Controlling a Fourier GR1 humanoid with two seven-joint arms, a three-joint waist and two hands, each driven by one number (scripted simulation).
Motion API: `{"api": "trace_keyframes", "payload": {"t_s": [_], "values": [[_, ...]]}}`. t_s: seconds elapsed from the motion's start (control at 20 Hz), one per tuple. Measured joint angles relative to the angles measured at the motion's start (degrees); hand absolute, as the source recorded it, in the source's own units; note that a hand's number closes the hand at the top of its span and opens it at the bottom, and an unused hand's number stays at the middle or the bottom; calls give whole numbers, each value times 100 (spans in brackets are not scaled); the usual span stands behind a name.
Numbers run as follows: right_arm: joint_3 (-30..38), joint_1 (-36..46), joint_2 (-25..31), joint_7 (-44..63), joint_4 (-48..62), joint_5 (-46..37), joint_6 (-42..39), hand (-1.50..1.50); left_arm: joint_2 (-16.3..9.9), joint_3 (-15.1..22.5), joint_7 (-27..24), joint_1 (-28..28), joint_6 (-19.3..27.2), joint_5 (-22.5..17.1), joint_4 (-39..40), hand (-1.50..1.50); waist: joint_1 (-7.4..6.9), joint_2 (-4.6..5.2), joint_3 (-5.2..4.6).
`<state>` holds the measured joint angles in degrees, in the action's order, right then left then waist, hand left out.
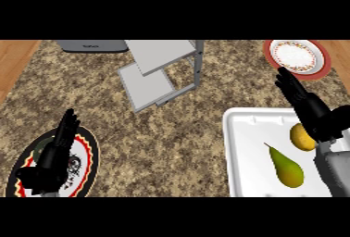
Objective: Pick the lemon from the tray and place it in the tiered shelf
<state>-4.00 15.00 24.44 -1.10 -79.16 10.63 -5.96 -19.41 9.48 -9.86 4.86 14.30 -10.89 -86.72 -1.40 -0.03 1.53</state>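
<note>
A yellow lemon (pixel 301 138) lies in the white tray (pixel 246 139) at the right, partly hidden under my right wrist. My right hand (pixel 305 102) is open, its straight fingers stretching up past the tray's far edge toward the top left, above the lemon and not holding it. The grey tiered shelf (pixel 160 69) stands at the top centre, its two flat levels bare. Over a patterned plate at the lower left, my left hand (pixel 53 155) rests open.
A green pear (pixel 286 167) lies in the tray beside the lemon. A red-rimmed white plate (pixel 296 58) sits at the top right. A black-and-red patterned plate (pixel 85 162) lies under the left hand. A grey appliance (pixel 92 45) stands at the top left.
</note>
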Motion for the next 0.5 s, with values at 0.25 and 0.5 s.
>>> {"api": "trace_keyframes", "payload": {"t_s": [0.25, 0.5], "values": [[522, 241, -224, -146, 350, -498, 1305, 150, -343, -257, 434, -26, -111, -93, 19, 0, 41, 24, -105], [1251, -91, 120, 258, 943, -1499, 3271, -150, -515, -414, 693, 71, -179, -207, 183, 0, 293, 102, -183]]}}
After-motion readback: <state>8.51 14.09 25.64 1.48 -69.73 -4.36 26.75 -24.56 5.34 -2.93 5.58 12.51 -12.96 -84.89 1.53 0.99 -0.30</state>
